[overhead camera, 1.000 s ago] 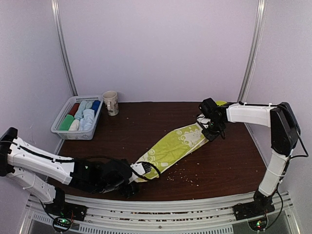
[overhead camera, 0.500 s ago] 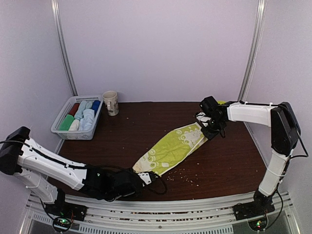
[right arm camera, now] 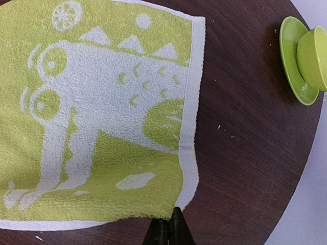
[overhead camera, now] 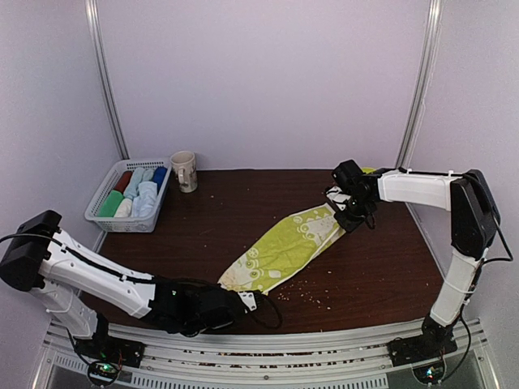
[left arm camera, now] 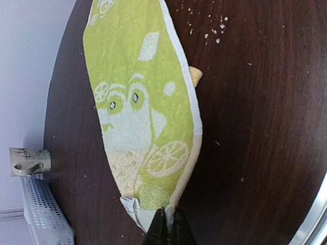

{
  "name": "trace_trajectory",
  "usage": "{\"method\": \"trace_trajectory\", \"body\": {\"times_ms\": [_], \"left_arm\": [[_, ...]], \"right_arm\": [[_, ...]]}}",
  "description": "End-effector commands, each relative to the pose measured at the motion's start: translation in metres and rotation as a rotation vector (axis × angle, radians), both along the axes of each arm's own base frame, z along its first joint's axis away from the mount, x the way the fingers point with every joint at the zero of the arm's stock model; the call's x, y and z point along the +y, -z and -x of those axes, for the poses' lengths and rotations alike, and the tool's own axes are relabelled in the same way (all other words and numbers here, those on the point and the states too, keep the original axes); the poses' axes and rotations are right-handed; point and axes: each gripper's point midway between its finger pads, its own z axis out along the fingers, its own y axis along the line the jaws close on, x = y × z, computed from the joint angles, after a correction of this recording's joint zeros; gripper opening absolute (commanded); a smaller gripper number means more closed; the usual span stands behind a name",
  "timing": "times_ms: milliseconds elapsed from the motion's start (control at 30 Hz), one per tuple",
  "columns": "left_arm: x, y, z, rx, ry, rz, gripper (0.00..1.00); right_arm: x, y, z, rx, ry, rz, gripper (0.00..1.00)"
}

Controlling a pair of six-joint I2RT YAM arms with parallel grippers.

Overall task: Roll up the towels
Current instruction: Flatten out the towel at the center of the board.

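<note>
One yellow-green towel (overhead camera: 285, 245) with white print lies stretched diagonally across the dark table, flat and unrolled. My left gripper (overhead camera: 253, 299) sits at its near end, low by the table's front edge. In the left wrist view the black jaws (left arm camera: 169, 225) are shut on the towel's (left arm camera: 143, 102) pale corner, beside a white label (left arm camera: 131, 208). My right gripper (overhead camera: 353, 217) is at the far end. There the jaws (right arm camera: 175, 220) are shut on the towel's (right arm camera: 102, 117) corner where the white border meets the green hem.
A white slatted basket (overhead camera: 104, 212) with several rolled towels stands at the back left, a mug (overhead camera: 184, 170) beside it. A green cup on a saucer (right arm camera: 304, 57) sits near the right gripper. Crumbs dot the table. The metal rail (overhead camera: 268, 336) runs along the front.
My left arm came down a little, and its gripper went from open to shut on the towel's near corner. The right arm stayed put.
</note>
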Motion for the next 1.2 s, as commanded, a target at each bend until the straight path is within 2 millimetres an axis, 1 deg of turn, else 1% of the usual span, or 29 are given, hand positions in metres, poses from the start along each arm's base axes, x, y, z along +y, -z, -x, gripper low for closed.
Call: {"method": "trace_trajectory", "body": {"times_ms": [0,33,100,167,200,267,300,367,433,500,567,667,767,867,933,967,1033,1067,1167], "left_arm": [[-0.012,-0.011,-0.006,-0.038,-0.009,0.021,0.0],[-0.012,-0.015,-0.01,-0.056,-0.028,0.027,0.0],[-0.008,-0.031,-0.023,-0.099,-0.09,0.054,0.0],[0.0,-0.052,-0.041,-0.127,-0.172,0.102,0.0],[0.007,-0.065,-0.053,-0.14,-0.224,0.135,0.0],[0.018,-0.095,-0.071,-0.167,-0.3,0.221,0.0],[0.024,-0.115,-0.078,-0.181,-0.327,0.278,0.0],[0.035,-0.148,-0.089,-0.217,-0.368,0.367,0.0],[0.045,-0.178,-0.097,-0.248,-0.397,0.438,0.0],[0.052,-0.208,-0.102,-0.28,-0.414,0.493,0.0],[0.054,-0.23,-0.104,-0.305,-0.412,0.522,0.0],[0.057,-0.253,-0.103,-0.323,-0.418,0.553,0.0],[0.07,-0.266,-0.102,-0.34,-0.459,0.566,0.0],[0.082,-0.273,-0.098,-0.34,-0.481,0.596,0.0],[0.09,-0.276,-0.095,-0.337,-0.487,0.626,0.0],[0.093,-0.278,-0.093,-0.331,-0.486,0.643,0.0],[0.097,-0.274,-0.091,-0.321,-0.491,0.643,0.0],[0.098,-0.268,-0.091,-0.316,-0.498,0.627,0.0],[0.099,-0.244,-0.092,-0.287,-0.529,0.542,0.0]], "right_arm": [[0.001,-0.024,-0.005,-0.054,0.01,-0.036,0.0],[0.0,-0.028,-0.005,-0.064,0.014,-0.037,0.0],[-0.003,-0.041,-0.005,-0.098,0.025,-0.042,0.0],[-0.006,-0.062,-0.005,-0.151,0.038,-0.054,0.0],[-0.008,-0.075,-0.005,-0.189,0.048,-0.063,0.0],[-0.013,-0.102,-0.002,-0.265,0.063,-0.085,0.0],[-0.018,-0.117,0.0,-0.308,0.077,-0.09,0.0],[-0.026,-0.147,0.009,-0.385,0.095,-0.111,0.0],[-0.031,-0.169,0.02,-0.44,0.101,-0.127,0.0],[-0.03,-0.185,0.032,-0.47,0.08,-0.15,0.0],[-0.029,-0.199,0.045,-0.492,0.057,-0.164,0.0],[-0.029,-0.218,0.063,-0.522,0.027,-0.168,0.0],[-0.028,-0.236,0.081,-0.556,-0.002,-0.197,0.0],[-0.027,-0.246,0.097,-0.56,-0.031,-0.248,0.0],[-0.02,-0.243,0.105,-0.528,-0.068,-0.29,0.0],[-0.014,-0.239,0.109,-0.494,-0.095,-0.312,0.0],[-0.003,-0.227,0.113,-0.419,-0.135,-0.336,0.0],[0.0,-0.218,0.113,-0.382,-0.141,-0.329,0.0],[0.004,-0.179,0.111,-0.257,-0.147,-0.264,0.0]]}}
